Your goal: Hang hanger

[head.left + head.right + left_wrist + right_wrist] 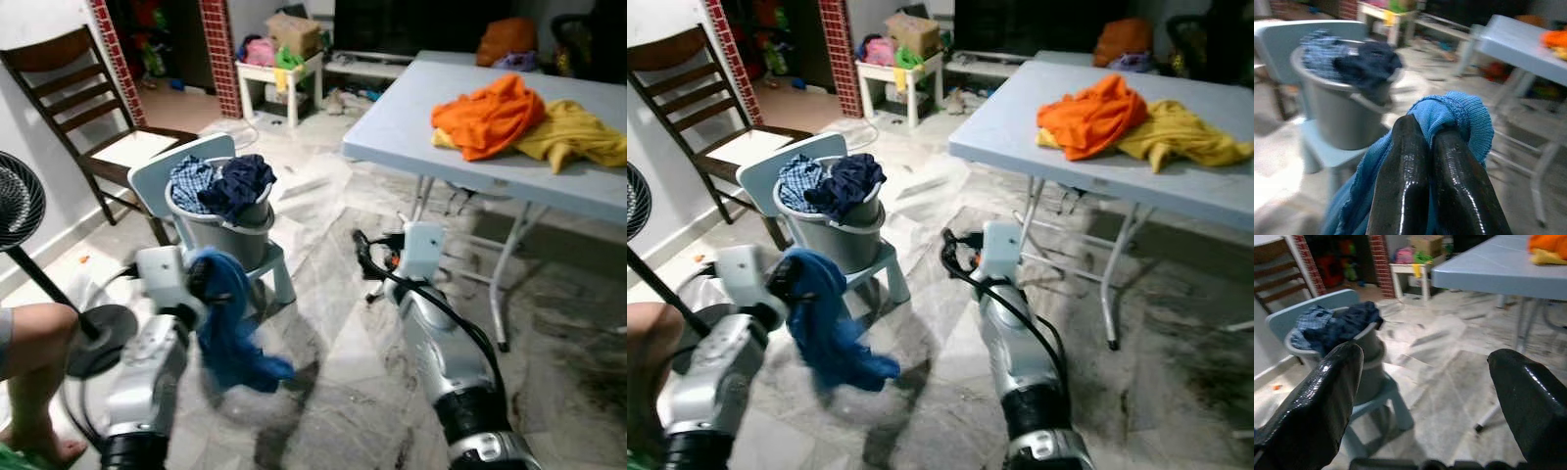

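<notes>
The left tool (1432, 147) is pinching a blue garment (230, 323), carrying it; the right tool (1425, 396), spread beside it, is needing a hanger next.

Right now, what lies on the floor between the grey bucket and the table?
In the left eye view, only bare marble floor lies between the grey bucket and the table.

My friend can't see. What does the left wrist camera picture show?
Two black fingers of the left pincer are pinched shut on a blue cloth that hangs down from them. Behind, blurry, a grey bucket stuffed with dark clothes sits on a small pale chair, with a light blue table further off.
</notes>
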Robot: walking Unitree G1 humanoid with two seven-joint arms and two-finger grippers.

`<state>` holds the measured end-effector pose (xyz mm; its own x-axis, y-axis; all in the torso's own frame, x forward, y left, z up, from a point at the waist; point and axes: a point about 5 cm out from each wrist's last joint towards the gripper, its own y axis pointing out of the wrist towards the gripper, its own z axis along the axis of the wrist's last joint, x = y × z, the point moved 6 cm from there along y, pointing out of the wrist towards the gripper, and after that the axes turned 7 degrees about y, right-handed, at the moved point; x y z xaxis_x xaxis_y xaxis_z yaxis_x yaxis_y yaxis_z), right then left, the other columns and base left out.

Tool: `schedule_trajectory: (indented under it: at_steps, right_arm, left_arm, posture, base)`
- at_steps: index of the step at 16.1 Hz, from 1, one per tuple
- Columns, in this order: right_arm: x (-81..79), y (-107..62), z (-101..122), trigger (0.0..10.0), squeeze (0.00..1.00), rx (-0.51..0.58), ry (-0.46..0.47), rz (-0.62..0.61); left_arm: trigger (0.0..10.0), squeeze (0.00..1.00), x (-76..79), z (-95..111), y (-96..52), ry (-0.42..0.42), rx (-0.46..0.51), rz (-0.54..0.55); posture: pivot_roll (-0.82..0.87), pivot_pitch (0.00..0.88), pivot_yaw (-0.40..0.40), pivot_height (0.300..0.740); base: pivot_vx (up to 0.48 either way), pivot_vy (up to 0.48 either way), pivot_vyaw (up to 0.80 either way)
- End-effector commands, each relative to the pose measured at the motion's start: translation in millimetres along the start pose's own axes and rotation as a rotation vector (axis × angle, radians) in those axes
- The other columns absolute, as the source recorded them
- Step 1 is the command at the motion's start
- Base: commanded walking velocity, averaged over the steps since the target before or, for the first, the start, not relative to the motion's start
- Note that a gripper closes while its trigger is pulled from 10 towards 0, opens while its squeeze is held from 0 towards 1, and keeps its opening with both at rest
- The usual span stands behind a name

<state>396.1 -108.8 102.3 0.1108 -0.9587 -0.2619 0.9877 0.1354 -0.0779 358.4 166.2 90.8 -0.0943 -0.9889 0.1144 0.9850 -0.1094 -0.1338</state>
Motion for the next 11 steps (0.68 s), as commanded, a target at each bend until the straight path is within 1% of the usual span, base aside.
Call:
schedule_trajectory:
  at_steps: [1, 6, 10, 11]
  right_arm:
    - [-0.2, 0.9, 9.3, 10.0, 0.0, 0.032, -0.003, 0.004]
    - [0.0, 1.6, 10.0, 10.0, 0.0, 0.03, -0.006, 0.006]
    - [-4.6, 1.4, 8.6, 10.0, 0.0, 0.028, -0.003, 0.015]
    - [-3.9, 0.8, 7.5, 10.0, 0.0, 0.024, -0.003, 0.014]
  left_arm:
    - [10.0, 0.0, 4.6, 14.0, -0.3, 0.003, 0.056, -0.029]
    - [10.0, 0.0, 5.4, 13.3, -1.6, -0.005, 0.058, -0.032]
    - [10.0, 0.0, 4.7, 14.4, -1.5, -0.005, 0.06, -0.032]
    - [10.0, 0.0, 3.8, 13.4, -1.6, -0.009, 0.054, -0.027]
  posture:
    - [0.02, 0.0, 0.04, 0.74]
    - [0.02, 0.0, 0.038, 0.74]
    - [0.01, 0.0, 0.04, 0.74]
    - [0.01, 0.0, 0.041, 0.74]
  base:
    - [0.296, 0.0, 0.0]
    - [0.344, 0.0, -0.54]
    - [0.393, 0.0, -0.55]
    - [0.326, 0.3, -0.55]
